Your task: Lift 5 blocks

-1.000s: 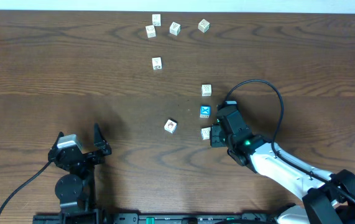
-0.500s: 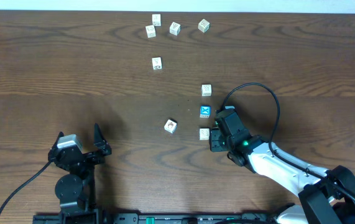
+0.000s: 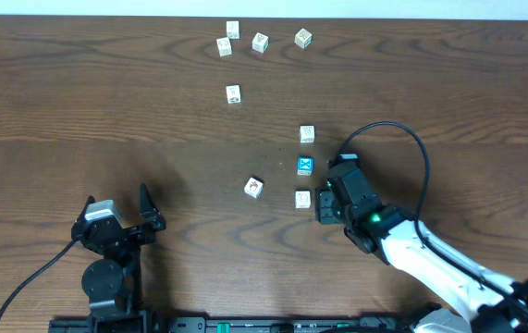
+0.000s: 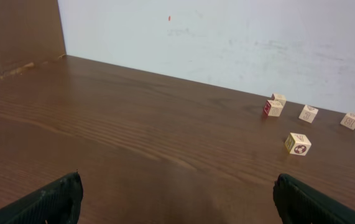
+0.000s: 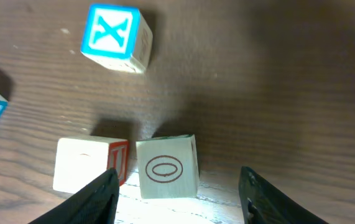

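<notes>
Dark wood table [image 3: 106, 111]: your right gripper [image 3: 323, 201] stands with its jaws parted and grips nothing. The cream block [image 3: 302, 199] with the oval mark sits on the wood just off its fingertips, touching neither. The blue X block [image 3: 305, 166] lies near, just past the cream one, with the reddish-picture block [image 3: 254, 187] further left. Your left gripper [image 3: 118, 205] rests spread wide and empty, well apart from every block.
</notes>
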### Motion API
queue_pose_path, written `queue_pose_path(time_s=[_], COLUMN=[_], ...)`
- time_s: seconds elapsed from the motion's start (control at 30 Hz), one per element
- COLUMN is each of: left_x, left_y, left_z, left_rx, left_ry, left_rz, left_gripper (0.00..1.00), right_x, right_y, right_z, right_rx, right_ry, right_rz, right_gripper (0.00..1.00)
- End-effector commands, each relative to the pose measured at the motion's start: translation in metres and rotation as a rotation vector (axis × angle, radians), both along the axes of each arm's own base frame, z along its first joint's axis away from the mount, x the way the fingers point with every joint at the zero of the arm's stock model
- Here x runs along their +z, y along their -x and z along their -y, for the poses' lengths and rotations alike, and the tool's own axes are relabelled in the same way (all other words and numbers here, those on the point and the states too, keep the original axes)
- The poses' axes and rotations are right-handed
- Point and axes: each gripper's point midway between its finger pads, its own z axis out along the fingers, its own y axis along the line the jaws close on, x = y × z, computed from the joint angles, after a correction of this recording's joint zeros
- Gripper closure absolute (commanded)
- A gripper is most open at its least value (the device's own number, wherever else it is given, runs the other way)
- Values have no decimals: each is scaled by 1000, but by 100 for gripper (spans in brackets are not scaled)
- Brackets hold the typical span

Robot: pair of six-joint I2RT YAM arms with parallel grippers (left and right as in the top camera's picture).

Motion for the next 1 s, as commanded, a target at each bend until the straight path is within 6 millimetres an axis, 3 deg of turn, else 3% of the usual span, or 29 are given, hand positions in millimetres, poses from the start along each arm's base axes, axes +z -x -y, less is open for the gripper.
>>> queue_pose_path(time_s=[0.0,0.07,0.1,0.17,0.2,0.23,0.43,0.57,0.67,0.77,0.97], left_x=[-18,-18,-18,-18,-18,-18,-18,-18,-18,-18,-18], left_y=[1,1,1,1,1,1,1,1,1,1,1], left_z=[-4,-4,-4,-4,-4,-4,-4,-4,-4,-4,-4], left_rx=[21,21,21,21,21,21,21,21,21,21,21], left_ry=[6,6,6,6,6,6,6,6,6,6,6], left_rz=[-50,-50,-50,-50,-50,-50,-50,-50,-50,-50,-50], left_gripper=[2,2,2,2,2,2,2,2,2,2,2], right_x=[11,15,16,19,21,23,48,59,55,44,20], right_y=[-1,-2,-3,-4,-4,-6,-27,-48,-62,-74,-88], right_z=[2,1,-1,-9,-13,-14,-24,-30,-40,-52,-57], right_rx=[26,32,46,108,128,129,115,93,92,65,-72], right_ry=[33,27,23,10,-1,-9,-37,-23,-15,-24,-40], right_rz=[50,66,73,84,87,91,160,190,175,139,80], right_gripper=[41,40,34,10,3,3,10,23,20,35,41])
